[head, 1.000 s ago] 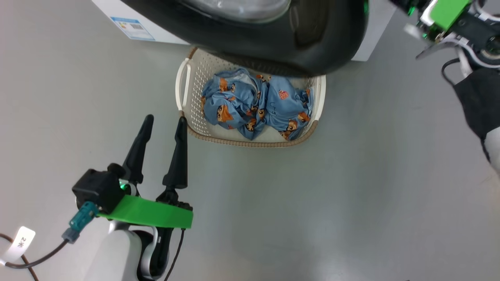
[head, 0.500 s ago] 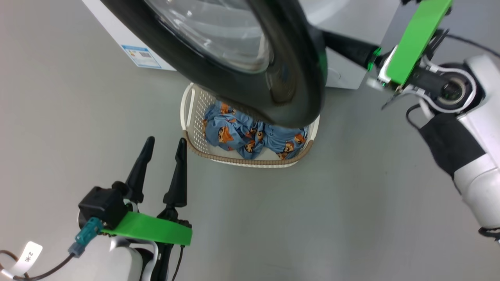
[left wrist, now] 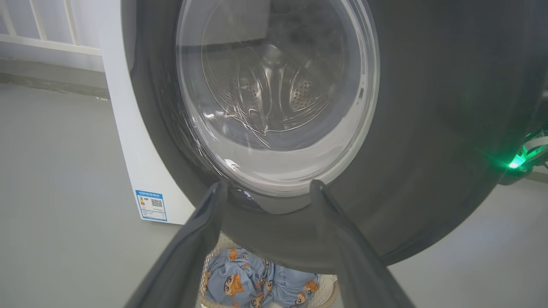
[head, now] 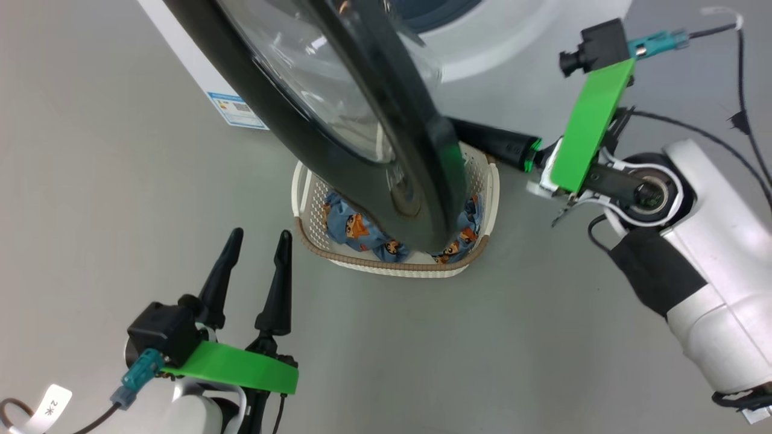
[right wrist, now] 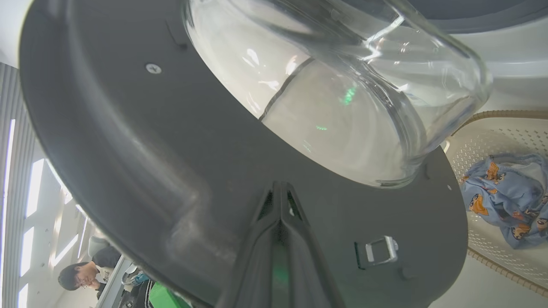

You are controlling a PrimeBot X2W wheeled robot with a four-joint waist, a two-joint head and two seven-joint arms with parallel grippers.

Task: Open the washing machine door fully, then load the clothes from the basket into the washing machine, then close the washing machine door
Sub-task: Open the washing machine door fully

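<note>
Left gripper (head: 260,235): fingers spread, holding nothing, high over the grey floor (head: 422,361) and pointing towards the door.
Basket (head: 386,266): on the floor just ahead of the left gripper and to its right, apart from the fingertips, under the door's lower edge.
Clothes (head: 356,226): bunched inside the basket, partly hidden by the door.
Door (head: 362,199): part way open, its black rim hanging over the basket.
Right gripper (right wrist: 280,188): fingers pressed together with nothing between them. The tips are at the door's inner face, just below the glass bowl (right wrist: 342,98) and near the metal latch (right wrist: 379,252); they seem to touch it, though the contact is hard to make out.
Washing machine (head: 512,42): behind the door, with a blue sticker (head: 238,110) low on its side.
</note>
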